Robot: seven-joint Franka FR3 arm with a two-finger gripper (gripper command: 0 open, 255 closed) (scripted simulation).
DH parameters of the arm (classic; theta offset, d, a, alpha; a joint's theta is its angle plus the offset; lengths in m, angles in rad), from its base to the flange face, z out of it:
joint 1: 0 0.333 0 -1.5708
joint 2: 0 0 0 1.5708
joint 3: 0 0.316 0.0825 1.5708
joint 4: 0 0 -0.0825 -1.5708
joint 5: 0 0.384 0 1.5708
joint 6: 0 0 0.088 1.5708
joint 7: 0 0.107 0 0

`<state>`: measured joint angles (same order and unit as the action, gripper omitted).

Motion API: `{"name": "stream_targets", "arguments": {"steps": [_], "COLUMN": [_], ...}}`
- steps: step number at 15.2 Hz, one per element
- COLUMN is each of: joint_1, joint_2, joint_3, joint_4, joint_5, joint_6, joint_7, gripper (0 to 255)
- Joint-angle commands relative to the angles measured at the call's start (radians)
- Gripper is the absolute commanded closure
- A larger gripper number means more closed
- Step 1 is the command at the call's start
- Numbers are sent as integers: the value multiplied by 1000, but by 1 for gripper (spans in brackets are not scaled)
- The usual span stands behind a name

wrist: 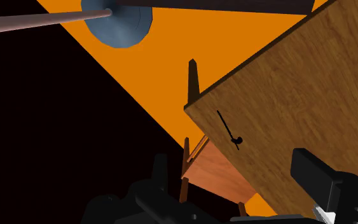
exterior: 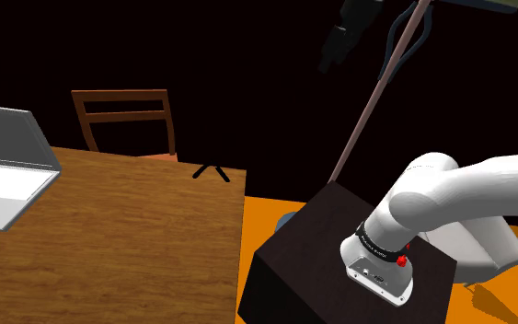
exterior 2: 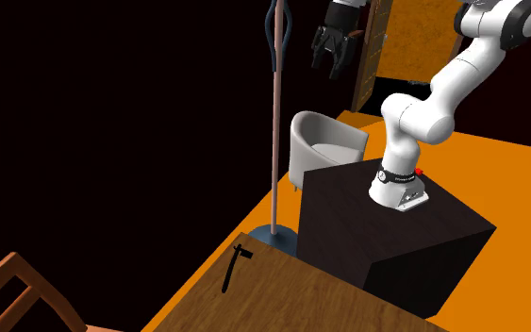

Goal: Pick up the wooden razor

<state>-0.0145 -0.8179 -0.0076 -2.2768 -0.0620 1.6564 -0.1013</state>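
Observation:
The razor (exterior: 211,171) is a thin black T-shaped thing lying on the far corner of the wooden table (exterior: 109,239), close to the edge. In the second exterior view the razor (exterior 2: 235,267) lies on the table corner nearest the pole's base. My gripper (exterior: 343,33) hangs high in the air, far above the razor and off to the stand's side. It is open, with nothing between its fingers. In the wrist view the razor (wrist: 228,130) lies well beyond the spread fingers (wrist: 315,173) of the gripper (wrist: 238,177), near the table's corner.
A grey laptop-like thing (exterior: 4,166) sits on the table at the shoulder view's left. A wooden chair (exterior: 126,120) stands behind the table. A tall pole (exterior 2: 275,141) with a round blue base (exterior 2: 274,241) rises between table and stand (exterior 2: 395,236). A white armchair (exterior 2: 324,143) stands behind.

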Motion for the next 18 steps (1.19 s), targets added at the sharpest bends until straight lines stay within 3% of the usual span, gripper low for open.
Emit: {"name": "stream_targets", "arguments": {"steps": [1, 10, 18], "joint_1": [0, 49, 108], "joint_2": [0, 171, 409], "joint_3": [0, -56, -103], "joint_4": [0, -141, -173], "joint_5": [0, 33, 94], "joint_6": [0, 307, 568], "joint_7": [0, -101, -216], "gripper": [0, 0, 0]}}
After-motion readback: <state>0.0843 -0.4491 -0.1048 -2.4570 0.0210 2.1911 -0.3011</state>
